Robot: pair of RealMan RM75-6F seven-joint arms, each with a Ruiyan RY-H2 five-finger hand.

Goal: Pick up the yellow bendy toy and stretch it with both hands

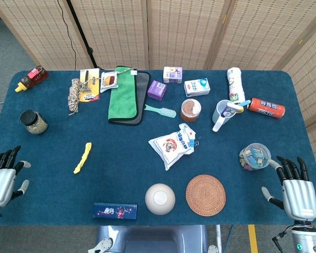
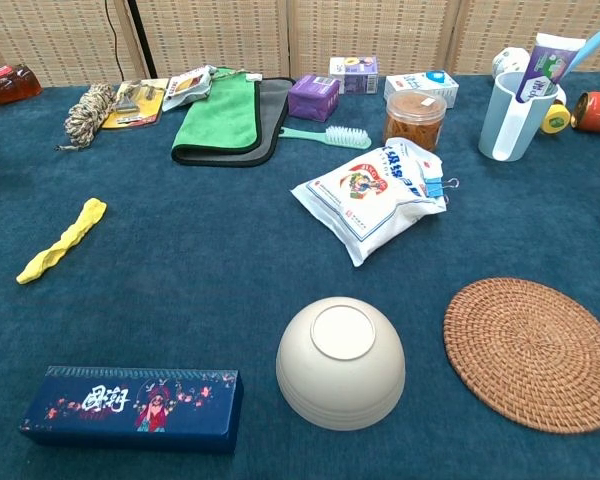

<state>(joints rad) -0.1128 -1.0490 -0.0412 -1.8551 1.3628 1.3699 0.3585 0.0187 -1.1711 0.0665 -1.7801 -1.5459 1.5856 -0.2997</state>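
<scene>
The yellow bendy toy point(image 1: 82, 157) lies flat on the blue table, left of centre; the chest view shows the toy point(image 2: 62, 240) at its left side. My left hand point(image 1: 2, 179) hovers at the table's near left edge, fingers spread and empty, well left of the toy. My right hand point(image 1: 293, 187) is at the near right edge, fingers apart, holding nothing. Neither hand appears in the chest view.
A dark blue box point(image 1: 115, 210) lies just in front of the toy, an upturned white bowl point(image 1: 160, 198) and a woven mat point(image 1: 205, 195) to its right. A jar point(image 1: 33, 122) stands at the left, a snack bag point(image 1: 173, 145) mid-table, a candy tub point(image 1: 254, 156) near my right hand.
</scene>
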